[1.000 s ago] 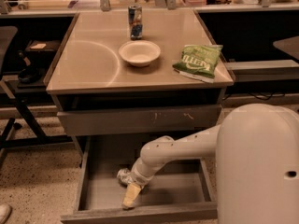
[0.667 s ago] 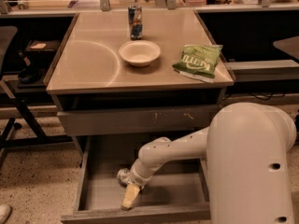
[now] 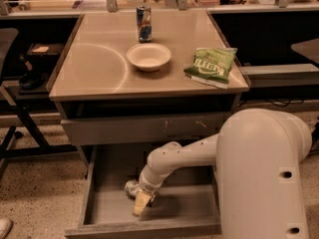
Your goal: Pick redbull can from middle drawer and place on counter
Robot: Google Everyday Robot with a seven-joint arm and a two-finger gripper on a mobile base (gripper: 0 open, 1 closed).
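**Gripper point(image 3: 141, 201) down at the can point(image 3: 131, 187)**

In the camera view, we see the gripper at lower centre-left, inside the open drawer point(image 3: 189, 210). The small silvery can sits on the drawer floor, touching or just beside it. We cannot tell whether the gripper is wide or clamped. We judge the can light, thin-walled and slick. It is best held gently across its middle. The counter point(image 3: 94, 68) lies above.

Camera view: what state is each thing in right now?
middle drawer, pulled open.
upper drawer, nearly shut.
redbull can, in the middle drawer, beside the gripper, not gripped.
gripper, down inside the middle drawer.
blue can, upright on the counter.
bowl, upright, empty.
green bag, lying flat at the counter's right edge.
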